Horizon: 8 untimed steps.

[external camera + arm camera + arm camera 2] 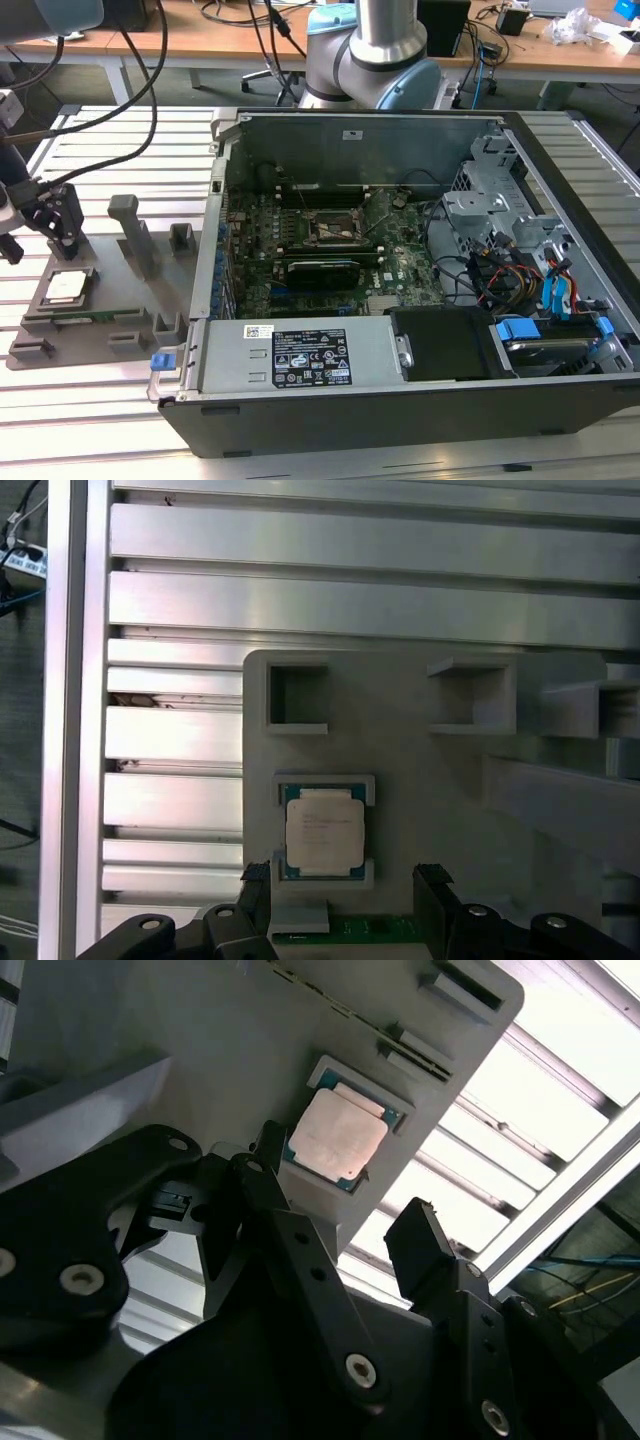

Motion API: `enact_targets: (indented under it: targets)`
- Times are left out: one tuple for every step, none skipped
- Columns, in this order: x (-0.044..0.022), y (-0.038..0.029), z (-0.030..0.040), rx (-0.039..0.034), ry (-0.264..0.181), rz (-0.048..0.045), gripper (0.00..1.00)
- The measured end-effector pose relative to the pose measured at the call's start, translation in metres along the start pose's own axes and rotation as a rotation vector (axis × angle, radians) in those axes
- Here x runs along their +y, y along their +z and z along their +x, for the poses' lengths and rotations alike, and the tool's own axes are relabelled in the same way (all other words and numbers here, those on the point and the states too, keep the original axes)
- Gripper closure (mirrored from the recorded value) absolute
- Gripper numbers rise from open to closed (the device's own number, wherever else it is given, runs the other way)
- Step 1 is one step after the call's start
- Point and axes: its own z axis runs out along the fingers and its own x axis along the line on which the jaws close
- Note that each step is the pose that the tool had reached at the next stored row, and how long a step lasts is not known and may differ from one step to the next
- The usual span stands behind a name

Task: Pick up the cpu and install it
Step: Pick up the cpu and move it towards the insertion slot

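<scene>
In the exterior view, the cpu (65, 287) is lying flat in a pocket of the grey holder (130, 300) on the slatted surface (100, 400), to the exterior view's left of the open computer case (400, 420). The gripper (55, 215) is hanging just above it. In the second wrist view, the cpu (338, 1138) is showing a copper-pink top with a thin dark green rim. The gripper (340, 1185) is gaping wide and carrying nothing. In the first wrist view, the cpu (323, 828) is sitting clear of both fingers (432, 880).

Open computer case (350, 415) lies on slatted metal tabletop (80, 410). Grey moulded tray (110, 297) sits beside it, at the exterior view's left.
</scene>
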Motion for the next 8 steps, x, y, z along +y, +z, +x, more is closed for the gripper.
enact_targets:
  targets:
    - [-0.0003,0.0012,0.0000,0.0000,0.000,-0.0001,0.32]
    - [-0.0006,0.0020,0.0001,0.0002,0.000,0.0001,0.32]
    - [-0.0044,0.0067,0.0004,0.0000,0.000,0.0000,0.32]
    - [-0.0059,0.0094,0.0004,-0.0001,0.000,0.0000,0.32]
    - [-0.0065,0.0110,0.0005,0.0000,0.000,0.0000,0.32]
    - [-0.0069,0.0139,0.0004,0.0000,0.000,0.0000,0.32]
    - [-0.0072,0.0157,0.0004,0.0001,0.000,0.0001,0.32]
    - [-0.0074,0.0175,0.0002,0.0000,0.000,0.0002,0.32]
